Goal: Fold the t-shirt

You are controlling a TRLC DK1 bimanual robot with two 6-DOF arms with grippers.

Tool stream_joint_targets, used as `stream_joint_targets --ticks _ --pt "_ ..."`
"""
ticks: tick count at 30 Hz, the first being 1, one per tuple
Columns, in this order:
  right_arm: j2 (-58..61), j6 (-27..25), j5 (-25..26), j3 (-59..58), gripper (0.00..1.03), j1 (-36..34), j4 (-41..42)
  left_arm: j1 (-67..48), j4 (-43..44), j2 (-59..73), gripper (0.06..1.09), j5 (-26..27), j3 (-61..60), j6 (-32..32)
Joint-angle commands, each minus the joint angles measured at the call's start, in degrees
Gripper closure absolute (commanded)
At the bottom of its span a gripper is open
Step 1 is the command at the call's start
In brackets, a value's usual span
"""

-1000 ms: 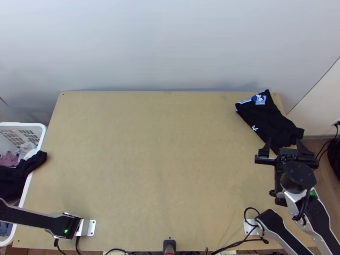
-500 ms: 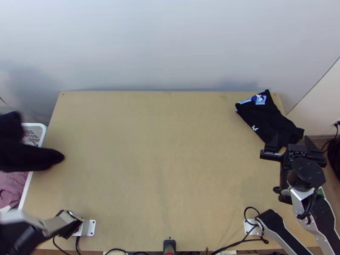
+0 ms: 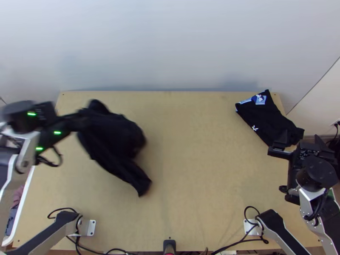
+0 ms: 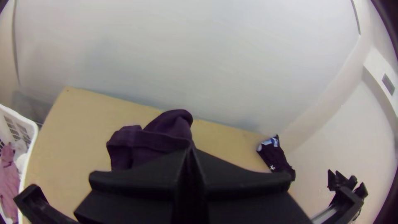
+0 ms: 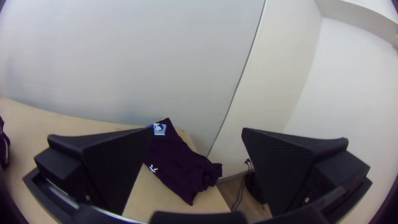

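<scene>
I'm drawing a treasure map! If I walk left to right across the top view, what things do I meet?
White basket → bunched black cloth → small black thing down at the near edge → black cloth with a blue patch.

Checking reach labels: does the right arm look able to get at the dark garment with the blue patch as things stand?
Probably yes: the right gripper is open near the dark garment, nothing seems to stand between them, and the black cloth held by the left gripper is well away.
</scene>
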Motion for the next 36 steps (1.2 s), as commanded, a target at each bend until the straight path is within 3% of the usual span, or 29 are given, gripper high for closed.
stream_joint_targets --ticks 1,12,25,26,27,29,30,36 --pt "-0.6 2.3 0.0 1.8 0.04 -1.9 -3.4 -20.0 6.5 5.1 1.05 -4.3 -3.6 -7.3" --pt "-1.7 4.3 -0.1 2.0 0.04 -5.9 -5.8 -42.1 7.9 24.5 1.05 -11.0 8.2 -5.9" --pt "-2.1 5.2 0.0 1.3 0.04 -13.7 -6.8 -60.1 7.5 48.3 1.04 -11.4 28.5 -3.8" --pt "-2.2 5.5 0.0 1.2 0.04 -13.7 -7.0 -60.9 7.5 49.4 0.99 -11.4 29.4 -4.1" --pt "-2.3 5.8 0.0 0.9 0.04 -13.7 -7.1 -61.6 6.8 50.2 0.78 -11.3 30.5 -4.6" --pt "-2.4 6.7 0.0 0.9 0.04 -13.8 -7.6 -62.8 4.6 51.3 0.18 -10.9 32.6 -4.8" --pt "-2.4 6.9 0.0 0.7 0.04 -13.8 -7.8 -62.9 2.6 52.0 0.09 -10.8 34.1 -5.6" --pt "-1.7 8.0 -0.5 0.1 0.04 -13.5 -8.3 -62.1 -7.0 50.9 0.10 -9.9 38.7 -6.2"
